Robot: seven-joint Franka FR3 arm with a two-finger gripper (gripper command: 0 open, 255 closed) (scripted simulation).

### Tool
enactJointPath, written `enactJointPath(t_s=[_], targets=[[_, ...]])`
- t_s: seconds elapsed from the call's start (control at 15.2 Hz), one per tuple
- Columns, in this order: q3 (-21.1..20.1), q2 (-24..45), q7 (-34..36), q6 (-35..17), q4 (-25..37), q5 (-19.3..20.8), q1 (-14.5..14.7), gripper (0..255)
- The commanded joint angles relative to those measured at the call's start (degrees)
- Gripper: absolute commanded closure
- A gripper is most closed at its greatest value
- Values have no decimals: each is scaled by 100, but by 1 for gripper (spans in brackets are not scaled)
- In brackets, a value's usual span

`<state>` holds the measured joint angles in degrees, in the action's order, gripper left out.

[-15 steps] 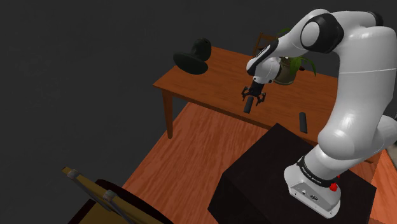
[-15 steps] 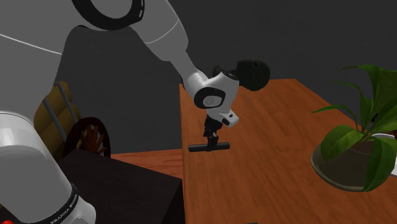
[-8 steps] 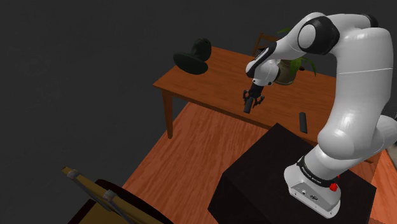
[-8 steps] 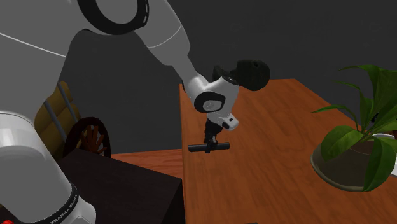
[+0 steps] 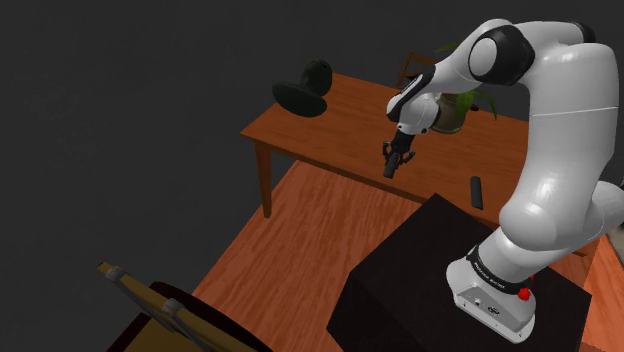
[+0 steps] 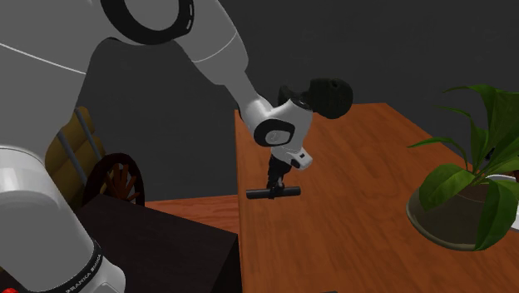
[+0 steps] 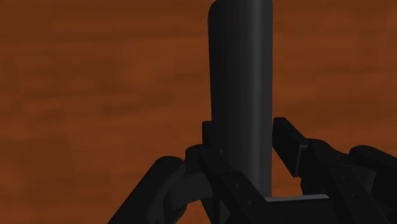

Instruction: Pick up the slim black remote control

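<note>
Jaws are around but not yet gripping the slim black bar-shaped remote control (image 7: 242, 95) across its middle | remote is sitting crosswise between them, by the edge of the reddish-brown wooden counter (image 5: 330, 125) nearest the dark box stand (image 5: 400, 280).
</note>
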<state>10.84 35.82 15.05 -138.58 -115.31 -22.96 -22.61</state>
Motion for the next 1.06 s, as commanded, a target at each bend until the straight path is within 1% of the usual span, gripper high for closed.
enactJointPath(t_s=[0.0, 0.86, 0.99], targets=[[3, -69, 22, 46, -32, 26, 34, 255], [232, -919, 313, 698, -198, 363, 190, 255], [234, -929, 317, 706, -199, 367, 191, 255]])
